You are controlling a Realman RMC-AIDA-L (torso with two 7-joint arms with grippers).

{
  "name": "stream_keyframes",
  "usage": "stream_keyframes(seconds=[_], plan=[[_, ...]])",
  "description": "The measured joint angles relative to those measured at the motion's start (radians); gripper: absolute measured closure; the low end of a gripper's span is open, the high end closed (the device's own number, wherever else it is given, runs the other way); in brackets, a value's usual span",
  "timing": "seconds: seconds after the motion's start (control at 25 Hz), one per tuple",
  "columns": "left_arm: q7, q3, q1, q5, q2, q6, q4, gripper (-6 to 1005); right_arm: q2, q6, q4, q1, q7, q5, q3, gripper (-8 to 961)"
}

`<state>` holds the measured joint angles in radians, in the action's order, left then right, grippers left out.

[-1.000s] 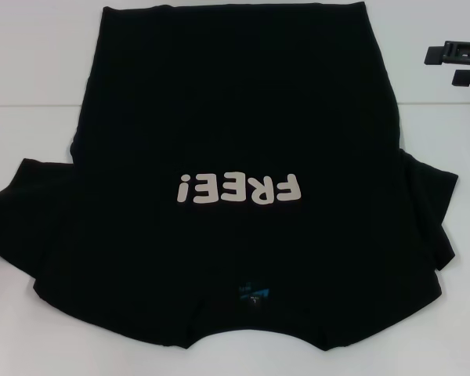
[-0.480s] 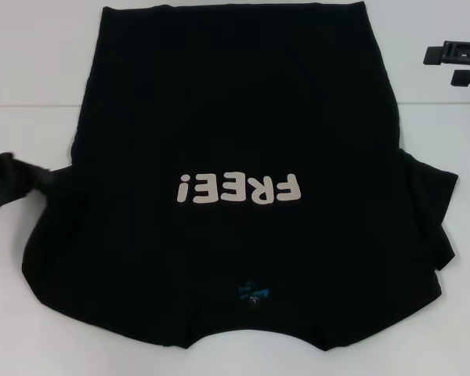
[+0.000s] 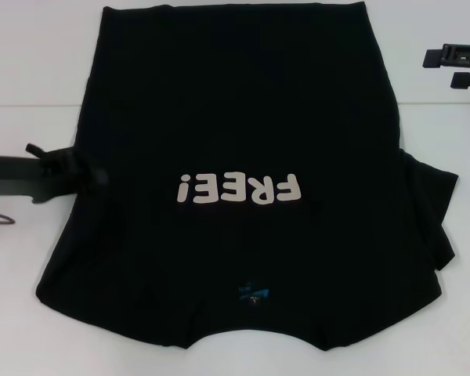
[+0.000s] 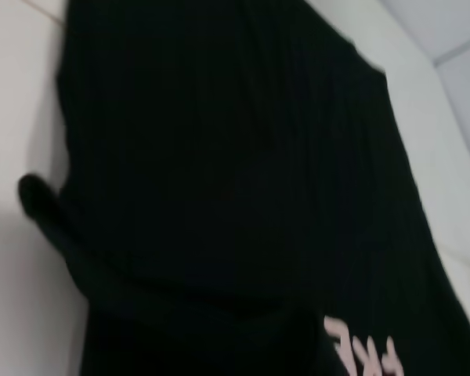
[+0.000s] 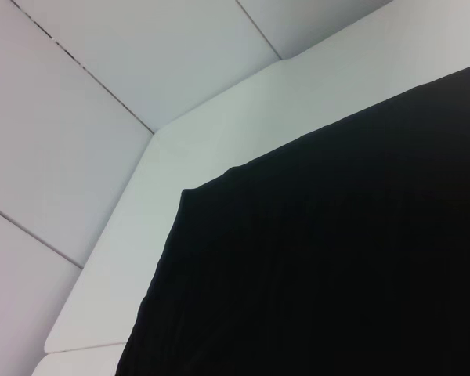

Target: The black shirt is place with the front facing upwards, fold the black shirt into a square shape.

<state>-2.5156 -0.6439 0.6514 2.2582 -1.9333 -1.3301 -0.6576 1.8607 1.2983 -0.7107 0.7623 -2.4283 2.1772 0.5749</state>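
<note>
The black shirt [image 3: 235, 117] is plain black cloth, with pale beige "FREE!" lettering [image 3: 240, 189] across the chest and a small blue neck label [image 3: 252, 295] at six o'clock. It lies on a white surface [image 3: 31, 70]. The left tool [image 3: 66, 166] is black.

Laboratory-type test cell. Evidence: a plain white bench [image 3: 31, 70] with panel seams, enclosed by bare white wall panels [image 5: 125, 70] meeting it toward 12 o'clock. No domestic or commercial furnishings appear.

The left gripper [image 3: 90, 174] has folded the black shirt's [image 3: 243, 117] left sleeve inward.
</note>
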Motion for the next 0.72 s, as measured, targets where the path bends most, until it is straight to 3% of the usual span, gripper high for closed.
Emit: stream_keyframes(seconds=[0.2,0.32,0.44,0.6,0.72], plan=[[0.014,-0.166,0.018,0.02,-0.003,0.009,-0.003,963,0.0,-0.003,0.001,-0.001,0.0,0.001,-0.001,38],[0.057,-0.228,0.03,0.045,-0.006,-0.022,-0.028,955,0.0,-0.006,0.001,-0.001,0.0,0.001,0.001,38],[0.139,-0.244,0.016,0.044,-0.024,-0.09,-0.099,948,0.0,-0.008,0.001,-0.002,0.0,0.001,0.002,38],[0.195,-0.152,-0.046,0.029,-0.062,-0.124,-0.226,803,0.0,-0.009,0.001,-0.001,0.0,0.001,0.001,38],[0.116,0.012,-0.06,0.031,-0.059,-0.112,-0.212,683,0.0,-0.006,0.001,-0.001,0.0,0.001,-0.002,38]])
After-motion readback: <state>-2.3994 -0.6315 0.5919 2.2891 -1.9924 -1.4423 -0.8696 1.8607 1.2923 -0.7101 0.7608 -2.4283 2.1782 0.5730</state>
